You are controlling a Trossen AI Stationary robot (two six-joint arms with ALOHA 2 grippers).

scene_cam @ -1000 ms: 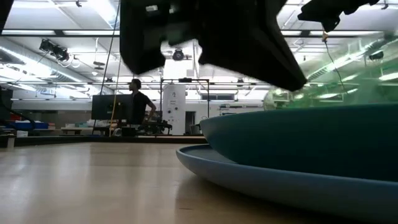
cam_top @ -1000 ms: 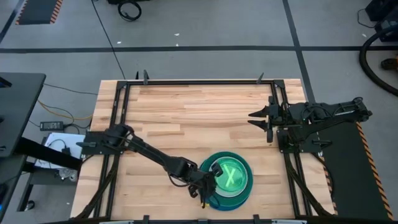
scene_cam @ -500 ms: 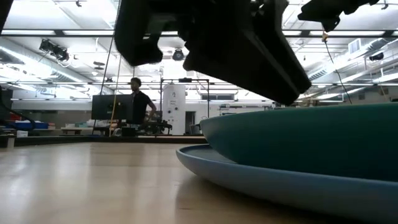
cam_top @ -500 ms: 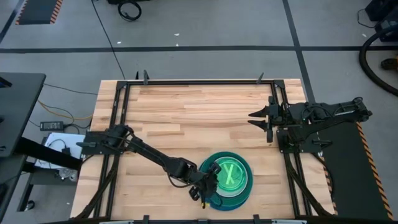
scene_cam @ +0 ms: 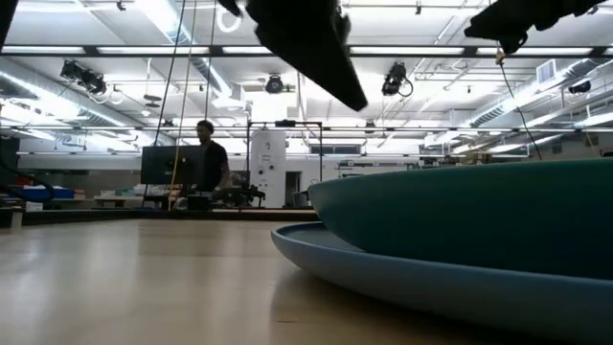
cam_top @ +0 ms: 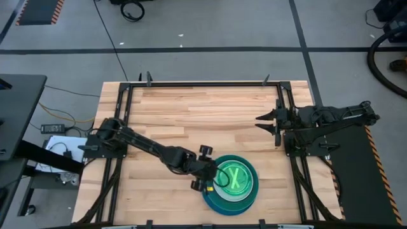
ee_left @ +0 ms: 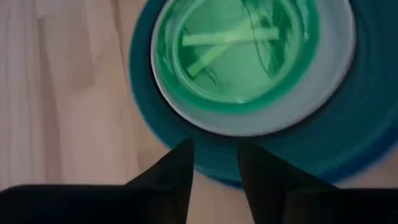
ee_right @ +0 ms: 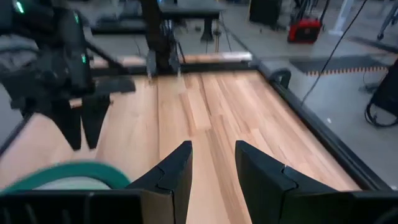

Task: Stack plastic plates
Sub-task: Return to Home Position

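Note:
The plastic plates stand in one stack near the table's front edge, right of centre. A translucent lime-green plate (cam_top: 235, 178) (ee_left: 239, 50) lies on top, in a white plate (ee_left: 311, 106). Under them are the teal plate (scene_cam: 479, 220) and the blue plate (scene_cam: 402, 278), which rests on the wood. My left gripper (cam_top: 207, 186) (ee_left: 214, 155) hovers open above the stack's left rim, touching nothing. At the table's right side, my right gripper (cam_top: 257, 121) (ee_right: 214, 155) waits open with nothing in it.
The bare wooden tabletop (cam_top: 191, 114) stretches left of and beyond the stack. A black metal frame (cam_top: 203, 83) runs along the table's edges. A person (scene_cam: 209, 158) stands far back in the room.
My left gripper has opened and let go of the lime-green plate, which had stood tilted above the teal rim and now lies down in the stack. The gripper has then risen and drawn back a little toward the table's far edge.

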